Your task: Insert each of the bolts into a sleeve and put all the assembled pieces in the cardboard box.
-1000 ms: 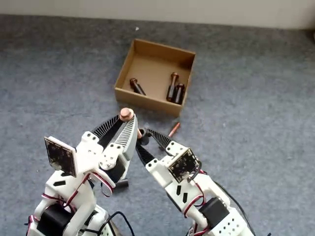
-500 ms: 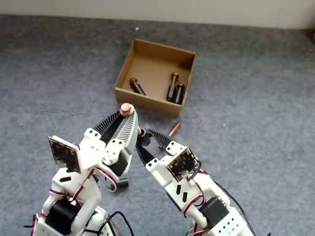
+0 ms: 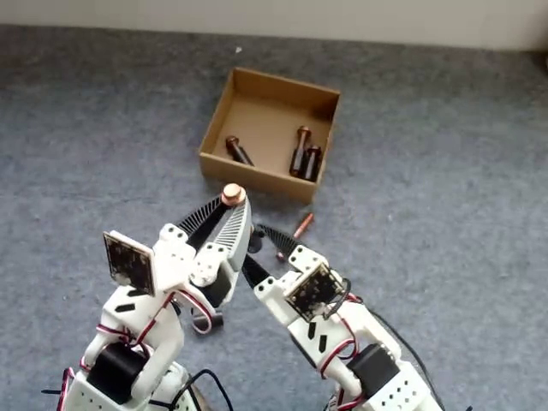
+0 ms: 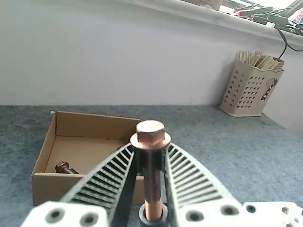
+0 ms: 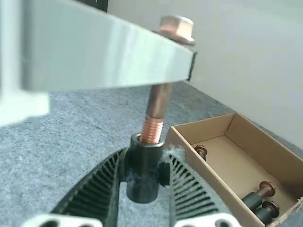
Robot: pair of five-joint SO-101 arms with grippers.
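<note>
My left gripper (image 3: 228,208) is shut on a copper bolt (image 4: 150,175), head up (image 3: 232,194). The bolt's threaded tip enters the mouth of a black sleeve (image 5: 141,166), which my right gripper (image 5: 142,177) holds upright, shut on it. The two grippers meet in front of the cardboard box (image 3: 214,135). Inside the box lie three assembled bolts in sleeves (image 3: 306,154), one apart at the left (image 3: 238,151). One loose copper bolt (image 3: 300,227) lies on the carpet beside the right gripper (image 3: 255,244).
Grey carpet covers the floor. A dark sleeve (image 3: 211,320) lies on the carpet by the left arm's base. A white wall runs behind the box, and a beige perforated basket (image 4: 252,83) stands far off.
The left gripper with the bolt has moved right and slightly lower, bringing the bolt over the sleeve held by the right gripper. The right arm has hardly moved.
</note>
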